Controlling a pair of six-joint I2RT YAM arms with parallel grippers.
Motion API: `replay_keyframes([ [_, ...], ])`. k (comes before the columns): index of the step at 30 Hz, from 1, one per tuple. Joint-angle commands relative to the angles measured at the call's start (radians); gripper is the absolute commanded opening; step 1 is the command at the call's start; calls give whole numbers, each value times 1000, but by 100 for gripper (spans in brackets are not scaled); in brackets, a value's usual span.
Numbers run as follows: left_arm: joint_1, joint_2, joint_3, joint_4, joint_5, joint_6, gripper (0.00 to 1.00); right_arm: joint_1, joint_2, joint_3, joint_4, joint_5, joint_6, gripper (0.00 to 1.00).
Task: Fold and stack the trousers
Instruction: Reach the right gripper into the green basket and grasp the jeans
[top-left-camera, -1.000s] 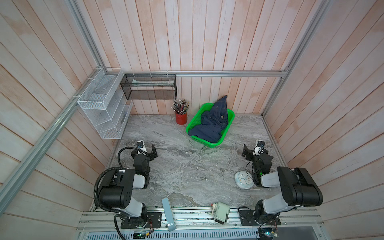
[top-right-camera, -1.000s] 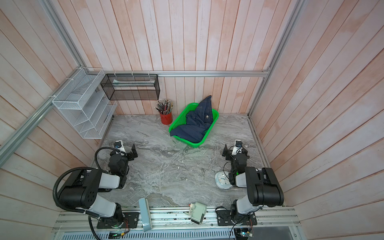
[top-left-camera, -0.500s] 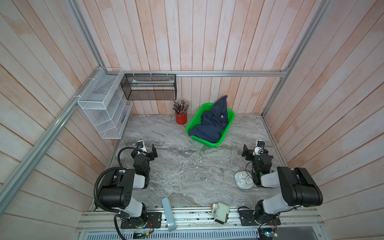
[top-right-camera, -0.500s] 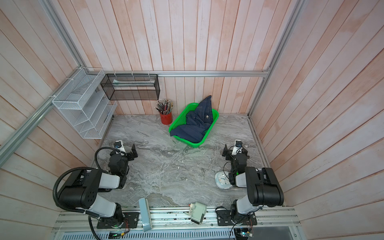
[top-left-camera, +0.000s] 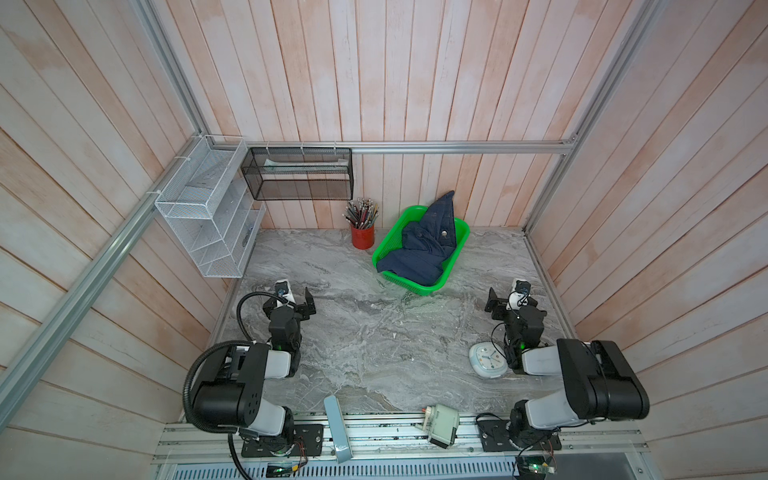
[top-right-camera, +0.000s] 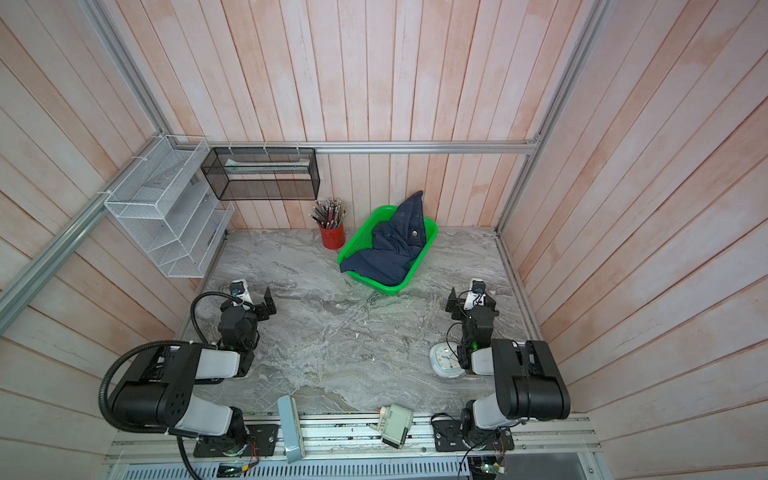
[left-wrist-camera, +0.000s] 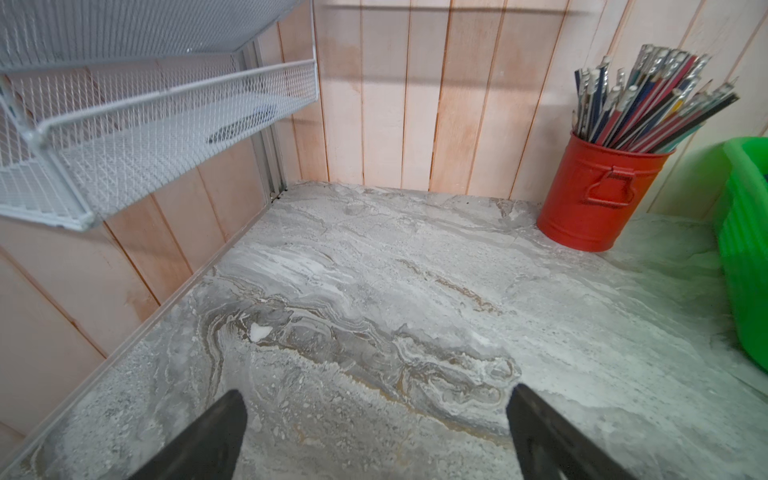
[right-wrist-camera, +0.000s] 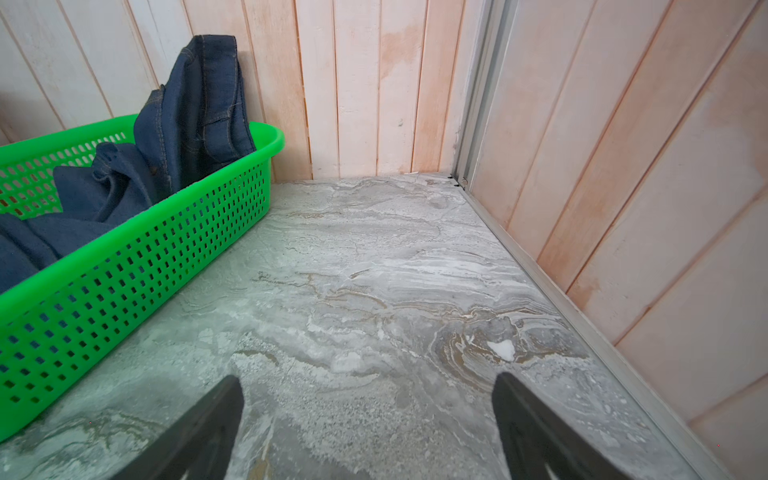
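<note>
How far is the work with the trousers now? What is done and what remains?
Done: nothing yet; the trousers lie crumpled in the green basket, one part leaning on the back wall. In hand: nothing; the left hand and right hand are both open and empty over the table. Left: take them out, fold, stack.

dark navy denim trousers (top-left-camera: 415, 266), stitched in tan, in a bright green basket (right-wrist-camera: 137, 266) with a perforated grid pattern. the desk (top-left-camera: 374, 340) is grey, veined in white and brown — a marble pattern. a red pot (top-left-camera: 363, 239) holds multicoloured pencils (top-left-camera: 360, 212). pale pink-and-white planked walls (top-left-camera: 374, 83); a white wire rack (top-left-camera: 199, 224); a black mesh tray (top-left-camera: 297, 183).
</note>
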Motion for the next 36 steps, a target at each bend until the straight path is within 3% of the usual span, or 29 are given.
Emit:
replay_keyframes([
  [1,-44,-143,138,-342,-128,-32,100,23,-106,287,-532,181,267,88],
  [4,-53,-251,203,-579,-111,-144,100,39,-83,513,-857,12,456,81],
  [9,-85,-376,246,-829,-59,-272,99,106,-8,695,-1021,-49,697,79],
  [12,-108,-406,271,-939,-35,-312,97,121,95,849,-1153,-93,771,76],
  [21,-169,-453,302,-1074,-23,-357,97,154,367,1092,-1288,-164,868,72],
  [31,-230,-451,372,-1123,-13,-362,97,191,636,1333,-1358,-142,857,68],
  [36,-254,-443,397,-1136,-28,-353,97,191,711,1388,-1379,-137,885,57],
])
